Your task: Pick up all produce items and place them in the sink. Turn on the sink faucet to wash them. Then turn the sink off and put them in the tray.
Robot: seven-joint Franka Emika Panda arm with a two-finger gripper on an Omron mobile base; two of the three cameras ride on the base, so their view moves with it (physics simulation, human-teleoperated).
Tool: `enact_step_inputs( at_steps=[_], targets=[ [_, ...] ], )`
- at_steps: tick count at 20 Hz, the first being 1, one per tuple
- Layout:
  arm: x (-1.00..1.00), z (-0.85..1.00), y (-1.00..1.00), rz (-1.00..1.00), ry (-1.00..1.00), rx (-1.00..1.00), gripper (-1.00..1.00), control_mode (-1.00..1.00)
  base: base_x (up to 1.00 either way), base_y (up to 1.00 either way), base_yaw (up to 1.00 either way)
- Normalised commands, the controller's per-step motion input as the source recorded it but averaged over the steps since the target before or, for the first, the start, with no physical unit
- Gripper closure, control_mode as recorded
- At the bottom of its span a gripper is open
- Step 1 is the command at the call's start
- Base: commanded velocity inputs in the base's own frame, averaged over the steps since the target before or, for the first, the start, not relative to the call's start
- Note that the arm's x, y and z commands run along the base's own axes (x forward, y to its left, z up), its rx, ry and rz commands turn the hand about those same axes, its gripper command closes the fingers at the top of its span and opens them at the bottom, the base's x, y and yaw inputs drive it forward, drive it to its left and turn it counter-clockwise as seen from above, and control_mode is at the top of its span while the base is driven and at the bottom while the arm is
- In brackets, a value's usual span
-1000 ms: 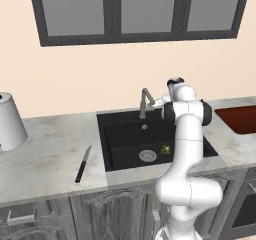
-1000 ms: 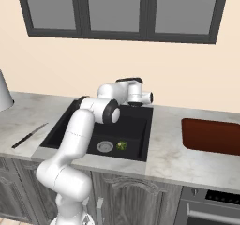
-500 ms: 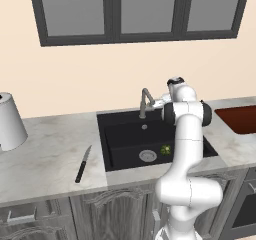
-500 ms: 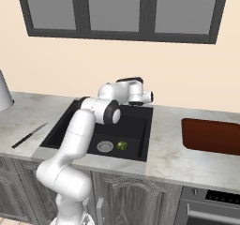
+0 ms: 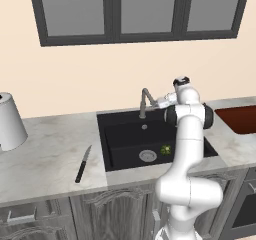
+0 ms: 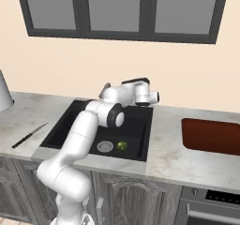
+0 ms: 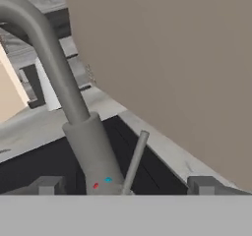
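A white cylinder (image 5: pixel 9 122) stood at the desk's (image 5: pixel 50 154) far left. A black-handled knife (image 5: pixel 82 163) lay on the marble, left of the sink (image 5: pixel 125 139). Sink: matte-black rectangular basin, round silver drain (image 5: pixel 147 156) in its floor. Broccoli (image 5: pixel 165 149): small floret, bumpy green top, lay on the basin floor just right of the drain. Faucet (image 5: pixel 145 102): brushed-metal gooseneck at the sink's back rim; in the hand view its thick base (image 7: pixel 93 151) carried red and blue dots, a thin lever (image 7: pixel 135 162) beside it. Claw (image 5: pixel 161 102) hovered beside the faucet, jaws spread wide, gripping nothing. Tray (image 5: pixel 239 119): shallow, reddish-brown, on the desk at far right.
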Motion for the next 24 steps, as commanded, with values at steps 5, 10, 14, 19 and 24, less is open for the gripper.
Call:
enact_step_inputs(
  at_steps=[5,10,14,19,24],
  targets=[
    [-0.01,0.00,-0.30,0.06,-0.09,0.00,-1.00,-1.00,0.00,0.00,0.00],
    [-0.40,0.03,-0.12,0.00,-0.08,0.00,-1.00,-1.00,0.00,0.00,0.00],
    [-0.67,0.11,0.00,-0.02,-0.02,0.00,-1.00,-1.00,0.00,0.00,0.00],
    [-0.67,0.02,0.00,-0.12,0.00,0.00,-1.00,-1.00,0.00,0.00,0.00],
    [-0.62,0.15,0.00,-0.21,0.00,-0.02,-1.00,-1.00,0.00,0.00,0.00]
  ],
)
